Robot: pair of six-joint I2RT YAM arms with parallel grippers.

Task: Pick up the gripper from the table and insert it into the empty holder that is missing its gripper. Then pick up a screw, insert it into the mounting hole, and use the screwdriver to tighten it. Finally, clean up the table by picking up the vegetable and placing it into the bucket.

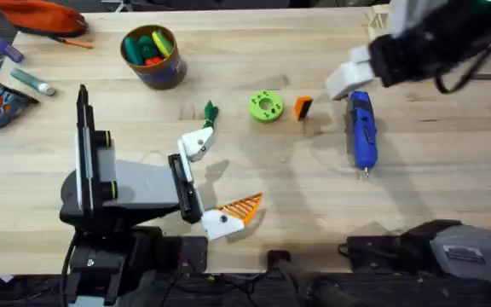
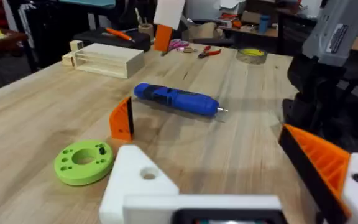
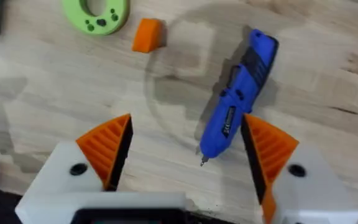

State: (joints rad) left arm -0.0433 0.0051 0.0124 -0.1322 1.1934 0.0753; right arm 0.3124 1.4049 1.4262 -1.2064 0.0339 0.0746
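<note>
screwdriver (image 1: 362, 130) lies flat on the table (image 1: 314, 205) at about 3 o'clock from centre in my overhead view, bit toward the near edge. the right gripper (image 3: 182, 155) hovers over it, jaws spread wide and empty, both orange pads (image 3: 107, 146) astride the blue body in the right wrist view. the loose orange gripper (image 1: 303, 107) stands beside the lime-green disc (image 1: 265, 106), at roughly 10 o'clock from the screwdriver.

overhead gives me what the wrist cameras miss: the bucket (image 1: 153, 56) at 11 o'clock, toy pieces inside, and the dark green vegetable (image 1: 209, 111) just beyond the left arm's bare white holder (image 1: 196, 143). the left gripper (image 1: 210, 183) is open, holding nothing, with one orange finger (image 1: 242, 205) fitted and the other mount bare. its wrist view shows the screw hole in the holder up close.

plank-grain wood throughout. the left wrist view alone shows the room: a pale wooden box (image 2: 107, 59), pliers (image 2: 209, 53), a tape roll (image 2: 252, 55), cluttered benches behind.
</note>
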